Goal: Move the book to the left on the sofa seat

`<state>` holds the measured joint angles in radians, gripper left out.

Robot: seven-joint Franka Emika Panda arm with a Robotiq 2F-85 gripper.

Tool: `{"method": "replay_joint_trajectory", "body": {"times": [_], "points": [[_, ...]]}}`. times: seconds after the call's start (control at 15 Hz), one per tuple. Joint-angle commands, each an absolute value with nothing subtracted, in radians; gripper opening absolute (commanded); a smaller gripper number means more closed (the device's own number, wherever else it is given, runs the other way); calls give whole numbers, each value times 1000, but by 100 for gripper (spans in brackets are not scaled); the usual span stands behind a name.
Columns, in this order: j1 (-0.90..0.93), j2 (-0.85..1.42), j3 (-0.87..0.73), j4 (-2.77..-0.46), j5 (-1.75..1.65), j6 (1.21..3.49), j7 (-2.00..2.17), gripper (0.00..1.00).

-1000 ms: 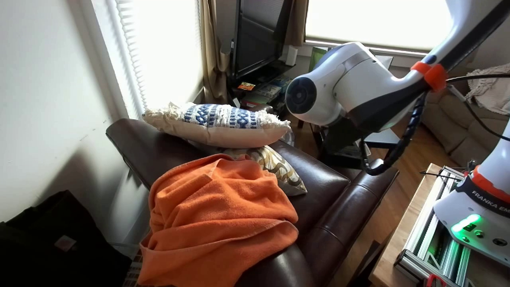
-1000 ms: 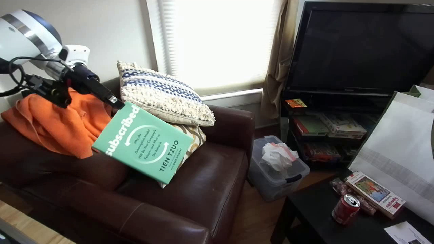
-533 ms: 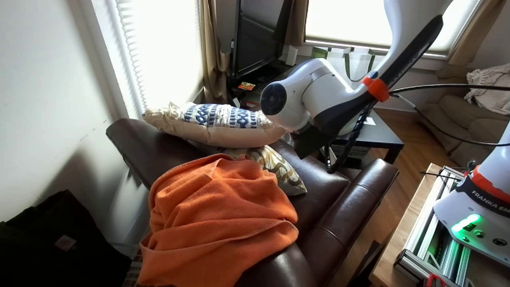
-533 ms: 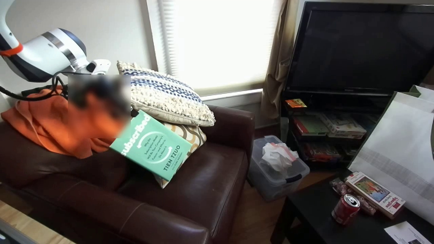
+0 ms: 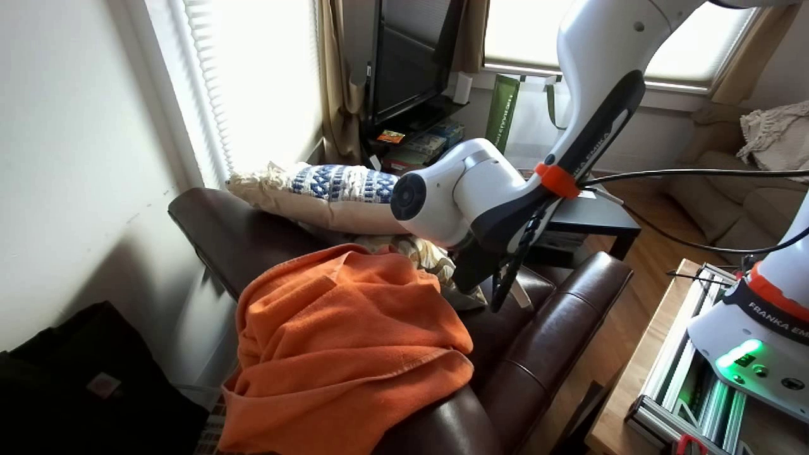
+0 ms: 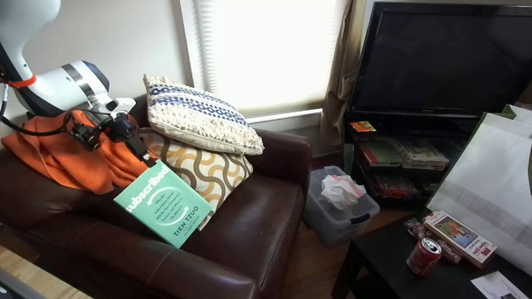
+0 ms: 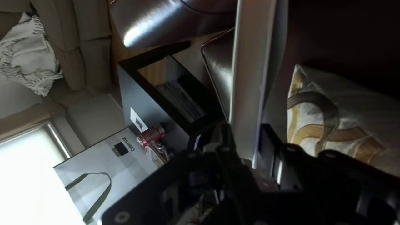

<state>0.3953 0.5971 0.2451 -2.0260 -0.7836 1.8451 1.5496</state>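
The book [image 6: 164,203] is a green hardcover with white and black print. It hangs tilted from one top corner, in front of the patterned pillow and over the dark brown sofa seat [image 6: 253,224]. My gripper [image 6: 150,161] is shut on that corner. In the wrist view the book's pale page edge [image 7: 252,78] runs up from between the fingers of my gripper [image 7: 246,128]. The arm hides most of the book in an exterior view, where the sofa [image 5: 550,335] also shows. I cannot tell whether the book's lower corner touches the seat.
An orange blanket [image 6: 87,153] lies on the sofa behind the gripper. A fringed pillow [image 6: 203,116] rests on a swirl-patterned pillow [image 6: 203,170]. The padded sofa arm [image 6: 166,265] stands in front. A clear bin [image 6: 341,220] and a black table [image 6: 386,257] are beyond the sofa.
The arm has lowered, carrying the book down. In the view showing its cover, the book shifted slightly right, then left and down toward the near sofa arm. The grip on it stayed.
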Motion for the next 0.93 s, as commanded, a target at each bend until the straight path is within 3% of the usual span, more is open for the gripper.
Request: {"method": "replay_joint_trajectory", "body": {"times": [0.0,0.47,0.73,0.87], "points": [[416,627,239,-1989,-749,1876,1459,52],[436,336,252,-2126,-760,1755,1366,100],[510,180,321,-2126,-829,1494,1361,100],[470,238,321,-2074,-799,1533,1363,100]]}}
